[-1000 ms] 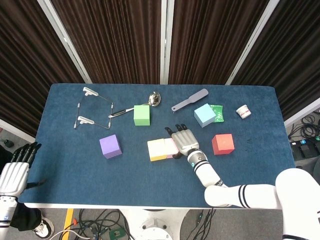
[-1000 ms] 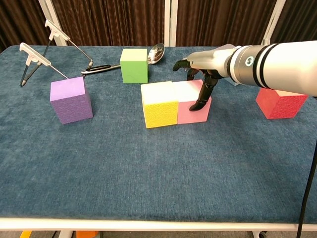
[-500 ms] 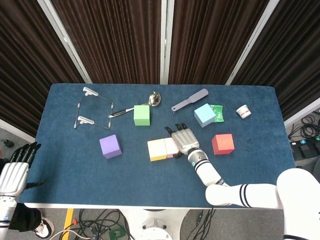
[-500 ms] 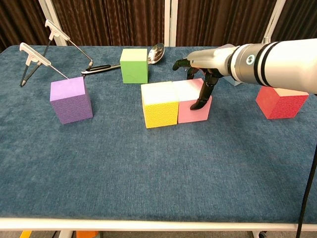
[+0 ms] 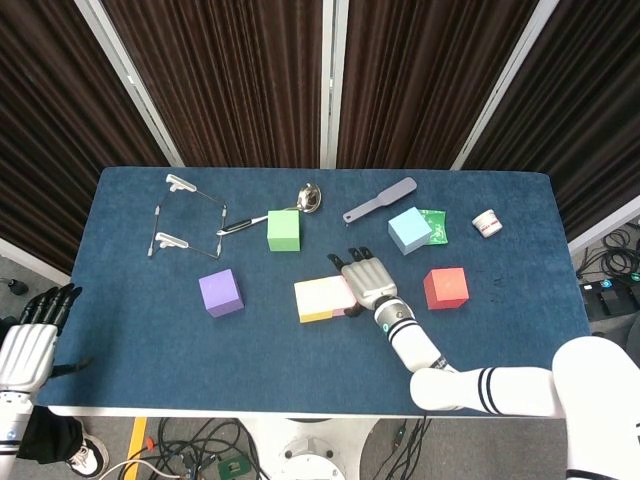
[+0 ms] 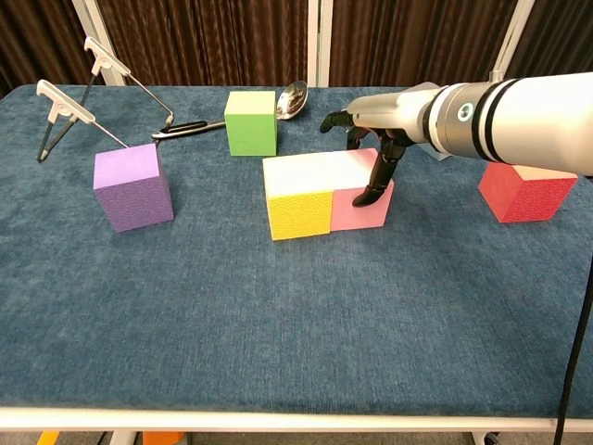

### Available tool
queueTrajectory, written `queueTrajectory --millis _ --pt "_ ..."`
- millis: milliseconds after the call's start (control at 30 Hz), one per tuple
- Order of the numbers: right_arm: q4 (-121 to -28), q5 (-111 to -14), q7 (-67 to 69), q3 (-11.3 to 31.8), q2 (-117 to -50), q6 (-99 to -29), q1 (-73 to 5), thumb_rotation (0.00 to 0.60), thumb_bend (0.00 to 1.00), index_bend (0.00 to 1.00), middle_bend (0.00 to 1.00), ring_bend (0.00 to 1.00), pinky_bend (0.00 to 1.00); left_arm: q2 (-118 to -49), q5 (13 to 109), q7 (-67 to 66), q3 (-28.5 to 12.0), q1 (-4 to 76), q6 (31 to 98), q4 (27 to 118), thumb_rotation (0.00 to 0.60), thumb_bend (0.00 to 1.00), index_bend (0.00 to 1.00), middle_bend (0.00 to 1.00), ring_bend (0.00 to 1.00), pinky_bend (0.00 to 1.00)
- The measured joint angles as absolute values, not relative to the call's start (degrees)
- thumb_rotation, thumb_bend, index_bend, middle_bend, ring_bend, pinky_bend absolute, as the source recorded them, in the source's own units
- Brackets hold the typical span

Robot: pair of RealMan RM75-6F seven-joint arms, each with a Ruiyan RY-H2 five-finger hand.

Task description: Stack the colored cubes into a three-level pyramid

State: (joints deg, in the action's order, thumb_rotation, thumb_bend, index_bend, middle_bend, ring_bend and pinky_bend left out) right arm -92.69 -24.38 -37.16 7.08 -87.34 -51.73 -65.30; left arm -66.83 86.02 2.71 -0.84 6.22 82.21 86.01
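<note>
Under my right hand [image 6: 375, 139] sits the pink foam cube [image 6: 363, 190], side by side with the yellow foam cube [image 6: 296, 197] to form the base row. My fingers [image 6: 378, 181] drape loosely over the pink cube's top and front face, steadying rather than gripping it, I judge. Left of them stands the purple cube [image 6: 133, 185]; right, the red cube [image 6: 525, 193]. My left hand [image 5: 30, 340] hangs off-table, fingers apart, empty.

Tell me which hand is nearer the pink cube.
Right. The right hand is over the pink cube, fingers down its front face; the left hand sits off the table's left edge.
</note>
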Motion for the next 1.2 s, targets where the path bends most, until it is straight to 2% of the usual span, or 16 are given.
queueTrajectory --millis 167,267,400,500,633,967,1200 --pt "-92.54 -24.01 -36.86 7.17 -87.47 -51.30 -65.42 0.600 0.12 0.00 0.44 0.00 0.00 -66.79 86.01 2.70 -0.80 6.20 82.18 86.03 0.600 0.00 0.03 0.05 0.00 0.10" --pt "-92.57 -24.11 -36.58 7.15 -87.38 -50.83 -65.41 0.600 0.08 0.00 0.41 0.00 0.00 -66.81 86.01 2.71 -0.79 6.18 82.19 85.99 0.600 0.00 0.03 0.05 0.00 0.10" --pt "-92.91 -23.72 -36.51 6.80 -86.61 -49.42 -65.61 0.600 0.01 0.00 0.24 0.00 0.00 -66.76 86.01 2.77 -0.82 6.17 82.22 86.00 0.600 0.00 0.03 0.05 0.00 0.10" --pt "-93.27 -23.55 -36.33 6.47 -85.96 -48.59 -65.79 0.600 0.00 0.00 0.13 0.00 0.00 -66.80 86.08 2.78 -0.78 6.09 82.38 85.97 0.600 0.00 0.03 0.05 0.00 0.10" --pt "-93.68 -23.46 -35.88 6.19 -85.42 -48.02 -66.01 0.600 0.00 0.00 0.05 0.00 0.00 -66.81 85.94 2.86 -0.86 6.17 82.20 85.91 0.600 0.00 0.03 0.05 0.00 0.10" --pt "-94.84 -25.35 -34.66 6.05 -83.92 -48.68 -65.85 0.600 0.00 0.00 0.02 0.00 0.00 -66.74 86.12 2.66 -0.92 6.18 82.41 86.04 0.600 0.00 0.03 0.05 0.00 0.10" --pt "-99.91 -29.49 -32.19 6.79 -77.57 -49.80 -64.08 0.600 0.00 0.00 0.04 0.00 0.00 -66.27 86.27 1.77 -0.98 6.27 82.52 87.06 0.600 0.00 0.03 0.05 0.00 0.10"
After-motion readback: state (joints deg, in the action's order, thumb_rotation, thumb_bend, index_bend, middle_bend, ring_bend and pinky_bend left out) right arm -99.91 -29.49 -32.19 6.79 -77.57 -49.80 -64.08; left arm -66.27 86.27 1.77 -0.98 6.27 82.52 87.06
